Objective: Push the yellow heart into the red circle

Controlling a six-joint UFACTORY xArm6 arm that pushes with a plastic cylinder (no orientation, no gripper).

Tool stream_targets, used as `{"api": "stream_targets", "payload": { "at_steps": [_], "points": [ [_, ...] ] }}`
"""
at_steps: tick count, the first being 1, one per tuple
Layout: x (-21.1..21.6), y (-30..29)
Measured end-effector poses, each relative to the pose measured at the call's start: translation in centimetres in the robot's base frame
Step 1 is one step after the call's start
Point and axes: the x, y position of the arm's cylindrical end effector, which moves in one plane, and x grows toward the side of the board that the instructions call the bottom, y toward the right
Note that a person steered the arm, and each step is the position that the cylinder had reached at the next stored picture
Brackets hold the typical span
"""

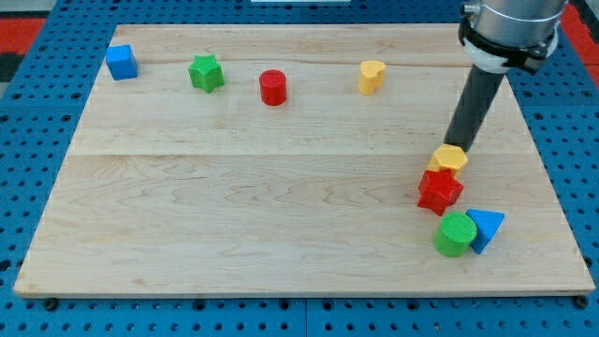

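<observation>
Pale wood fills the view: the board (281,215), broad and mostly bare, on a blue pegboard surface (37,187). Over at the view's right the arm (513,23) comes down into its dark rod, and my tip (458,147) sits right at the upper edge of a yellow block (450,158), touching it or very nearly. No pincer here at all, nothing released or clenched, just a bare rod end.

That yellow block is not the target, mind. It is a blunt, many-sided piece, pressed against a red star (439,190) just below it. Further down, a green cylinder (455,233) and a blue triangle (485,228) sit side by side, touching.

The task's own pieces are well away along the view's top: the yellow heart (372,76) stands alone, and the red circle (272,87) lies to its left with clear wood between them. Beyond that, a green star (206,72) and a blue cube (121,62).

So the approach is not yet made, by my reading. The next move calls for swinging my tip up to the heart's right side, then driving leftward, angled slightly towards the view's bottom, into the red circle.
</observation>
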Motion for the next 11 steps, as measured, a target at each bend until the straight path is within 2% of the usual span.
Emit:
{"api": "stream_targets", "payload": {
  "at_steps": [1,2,3,5,6,7,8,9,10,11],
  "points": [
    [3.6,0.0],
    [5.2,-0.6],
    [0.7,0.6],
    [-12.8,-2.6],
    [-14.9,-9.0],
    [-13.4,-14.3],
    [-11.3,-16.6],
    [-11.2,-22.5],
    [-13.6,-22.6],
    [-13.8,-27.9]
  ]
}}
